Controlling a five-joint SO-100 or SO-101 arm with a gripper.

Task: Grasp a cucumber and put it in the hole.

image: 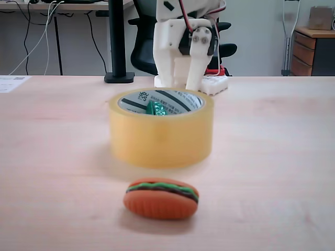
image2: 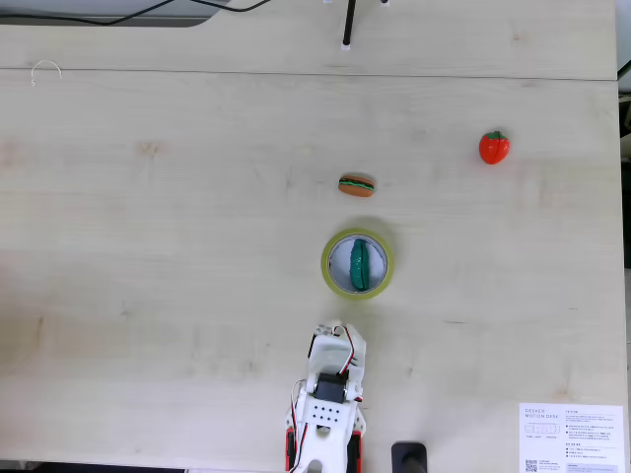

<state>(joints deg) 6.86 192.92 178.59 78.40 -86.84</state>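
Note:
The dark green cucumber [image2: 360, 266] lies inside the hole of the yellowish tape roll [image2: 325, 264]. In the low fixed view only its green tip [image: 156, 109] shows above the roll's [image: 157, 141] rim, against the white printed inner core [image: 180, 99]. My gripper [image2: 338, 331] is folded back near the arm's base, a short way from the roll on the side away from the burger. In the low fixed view the gripper [image: 183, 86] hangs behind the roll, fingers pointing down, close together and holding nothing.
An orange-brown toy hamburger [image: 161, 198] lies just in front of the roll, also seen as the hamburger [image2: 356, 185]. A red toy strawberry [image2: 494, 147] sits far right. A printed sheet [image2: 570, 439] lies at the table's corner. A black stand [image: 118, 42] rises behind the table.

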